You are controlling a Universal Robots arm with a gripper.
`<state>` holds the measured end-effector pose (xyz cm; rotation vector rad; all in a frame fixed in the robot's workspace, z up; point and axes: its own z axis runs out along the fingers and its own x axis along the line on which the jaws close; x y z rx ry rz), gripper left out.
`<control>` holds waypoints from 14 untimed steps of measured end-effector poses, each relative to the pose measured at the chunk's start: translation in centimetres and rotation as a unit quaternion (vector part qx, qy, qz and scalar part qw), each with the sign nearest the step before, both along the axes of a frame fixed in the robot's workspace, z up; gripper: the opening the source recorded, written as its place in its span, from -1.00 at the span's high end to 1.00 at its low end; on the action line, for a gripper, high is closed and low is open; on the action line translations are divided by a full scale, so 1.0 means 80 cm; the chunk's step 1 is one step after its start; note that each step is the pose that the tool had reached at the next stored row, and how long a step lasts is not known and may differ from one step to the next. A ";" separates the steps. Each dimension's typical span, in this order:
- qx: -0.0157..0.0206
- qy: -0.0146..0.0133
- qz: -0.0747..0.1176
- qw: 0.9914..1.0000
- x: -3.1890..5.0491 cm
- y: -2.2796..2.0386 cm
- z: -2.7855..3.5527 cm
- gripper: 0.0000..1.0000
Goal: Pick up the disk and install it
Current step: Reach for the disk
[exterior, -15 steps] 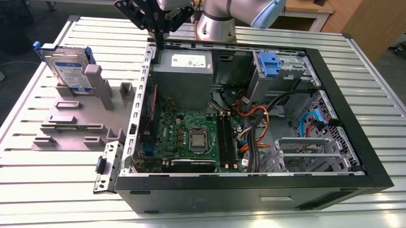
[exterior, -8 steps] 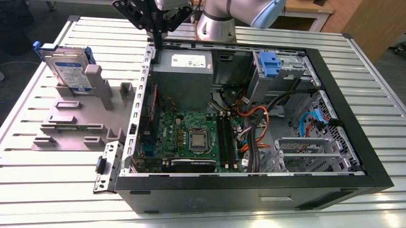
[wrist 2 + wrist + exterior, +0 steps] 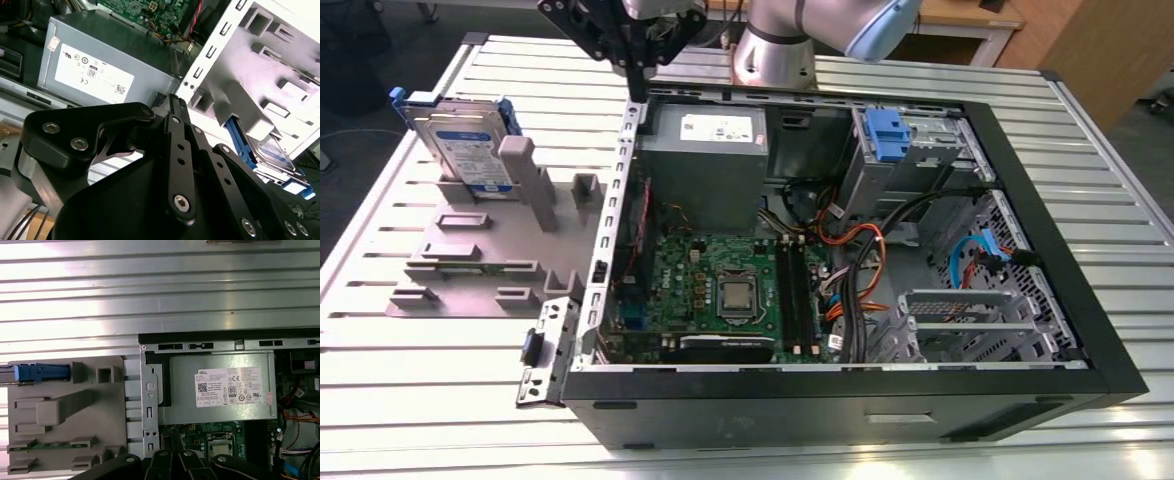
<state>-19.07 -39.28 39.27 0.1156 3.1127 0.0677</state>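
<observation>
The open computer case [image 3: 854,400] sits on a slatted metal table [image 3: 427,400], with its black side wall close to the table's near edge. Looking inside from the front, you get the green motherboard [image 3: 720,280] first. Behind it is the grey power supply box [image 3: 707,160] with its white sticker. A grey drive cage [image 3: 921,150] with a blue tab sits in the case's far corner on the exterior view's right.

Just beside the case, toward the table's edge on the exterior view's left, there's a grey plastic holder [image 3: 467,270] with a bunch of slots and posts. The disk [image 3: 460,150] is standing on its edge at the holder's far end, near the table's far corner. Its label faces outward, the blue frame runs round it, and nothing is gripping it.

Furthest back, the gripper [image 3: 636,92] hangs off the silver arm [image 3: 781,40] over the case's far wall, right by the power supply box and well apart from the disk. In the second wrist view its black fingers [image 3: 177,150] are pressed together with nothing between them.
</observation>
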 end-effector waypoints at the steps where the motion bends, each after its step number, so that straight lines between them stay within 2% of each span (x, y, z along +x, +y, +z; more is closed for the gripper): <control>1: 0.000 0.000 0.000 1.000 -0.001 0.0002 0.0000 0.79; 10: 0.000 0.000 0.000 1.000 -0.016 0.0048 -0.0002 0.79; 14: 0.000 0.000 0.000 1.000 -0.017 0.0064 -0.0002 0.79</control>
